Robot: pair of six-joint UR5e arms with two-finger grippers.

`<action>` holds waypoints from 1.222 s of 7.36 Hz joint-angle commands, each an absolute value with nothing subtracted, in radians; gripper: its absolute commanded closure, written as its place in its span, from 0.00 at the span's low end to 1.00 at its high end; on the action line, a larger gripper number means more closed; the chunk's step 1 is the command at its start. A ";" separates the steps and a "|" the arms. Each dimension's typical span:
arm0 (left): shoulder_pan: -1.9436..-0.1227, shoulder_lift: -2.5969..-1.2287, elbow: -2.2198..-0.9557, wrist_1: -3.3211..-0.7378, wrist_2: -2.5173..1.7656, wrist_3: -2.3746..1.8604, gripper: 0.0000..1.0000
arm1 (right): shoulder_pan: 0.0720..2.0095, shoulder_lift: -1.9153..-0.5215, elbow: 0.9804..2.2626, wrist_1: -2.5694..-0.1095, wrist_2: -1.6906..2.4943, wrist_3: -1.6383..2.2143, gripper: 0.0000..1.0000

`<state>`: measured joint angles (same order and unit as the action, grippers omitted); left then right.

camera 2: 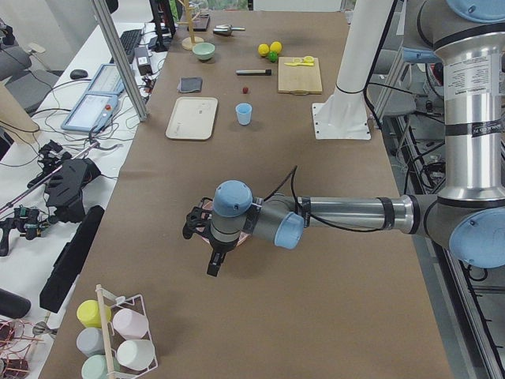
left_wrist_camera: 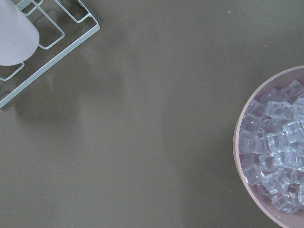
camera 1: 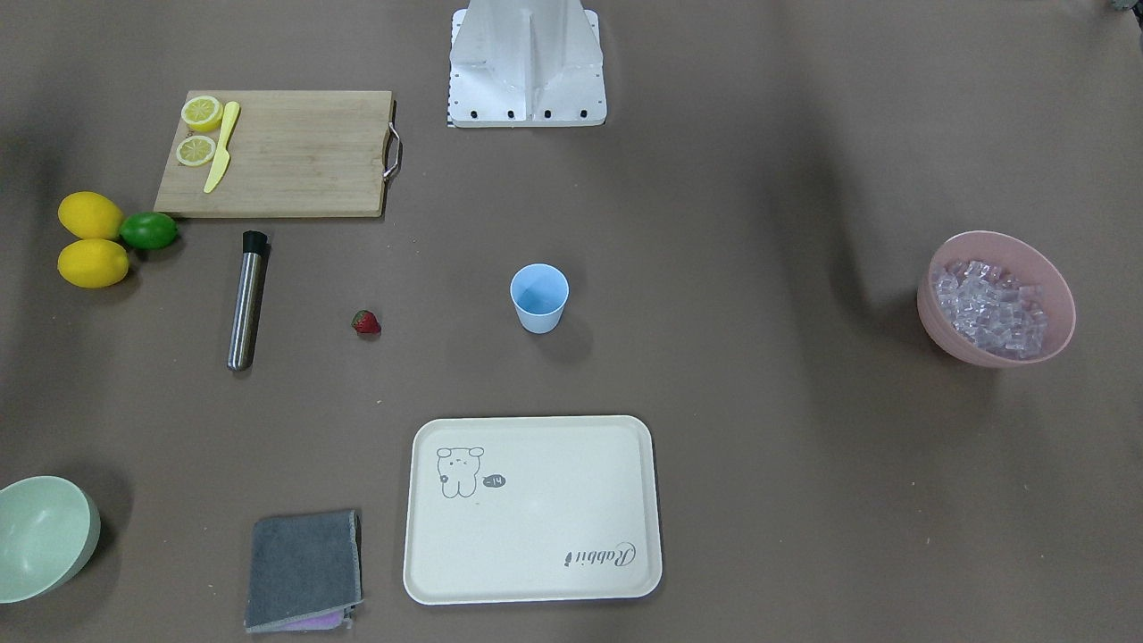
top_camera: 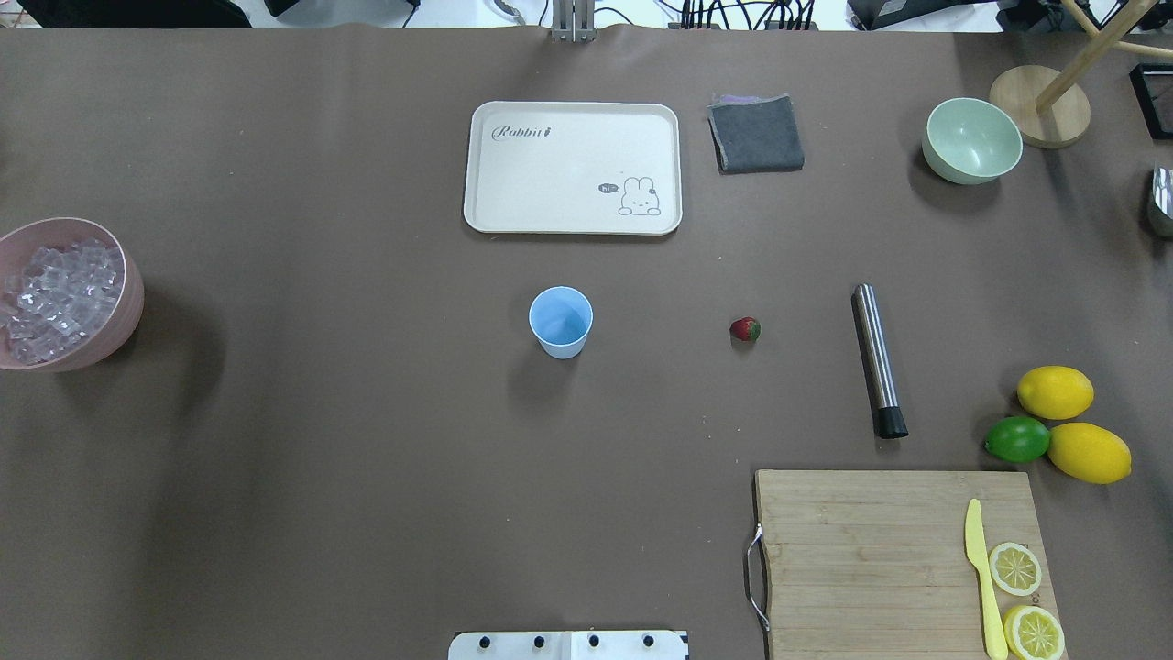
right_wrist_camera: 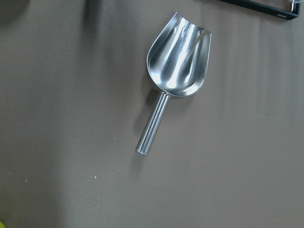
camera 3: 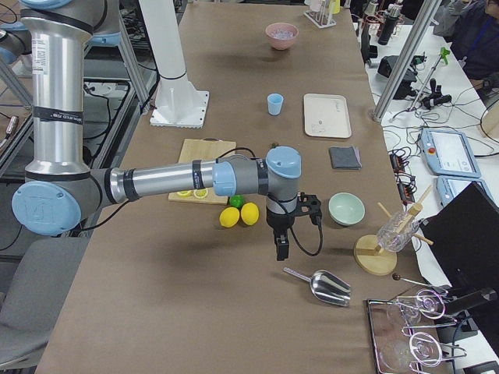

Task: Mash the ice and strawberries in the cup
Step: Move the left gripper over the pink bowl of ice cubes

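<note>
Nearest the front-facing camera lies a cream rectangular tray [camera 1: 532,509] with a rabbit drawing, and a folded grey cloth [camera 1: 304,568] lies just beside it on the brown counter [camera 1: 759,402]. Beyond the tray, near the middle of the counter, a small light-blue plastic cup [camera 1: 539,297] stands upright with its mouth open upward. A small red strawberry [camera 1: 366,322] with a green cap lies on the counter between the cup and a steel cylinder [camera 1: 247,300] with a black end, touching neither. The clear ice cubes [camera 1: 989,308] are heaped in a pink bowl [camera 1: 933,308], well apart from the cup toward the robot's left end of the counter. In the side view the left claw [camera 2: 213,271] hangs pointing down beside that bowl. The right claw [camera 3: 281,255] hangs pointing down near a steel scoop [right_wrist_camera: 178,57] that lies flat on the counter. For both claws I cannot tell whether they are released or clenched.
</note>
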<state>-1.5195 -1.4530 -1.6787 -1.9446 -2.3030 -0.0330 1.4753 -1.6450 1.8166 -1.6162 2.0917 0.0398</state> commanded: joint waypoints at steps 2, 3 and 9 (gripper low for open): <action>-1.543 -1.462 -1.684 -1.959 -2.333 -0.037 0.02 | 1.500 -1.683 1.845 -1.548 2.108 0.046 0.00; -1.551 -1.462 -1.680 -1.959 -2.391 -0.031 0.02 | 1.502 -1.674 1.858 -1.523 2.123 0.034 0.00; -1.484 -1.526 -1.710 -2.048 -2.388 -0.197 0.01 | 1.494 -1.645 1.865 -1.454 2.264 0.092 0.00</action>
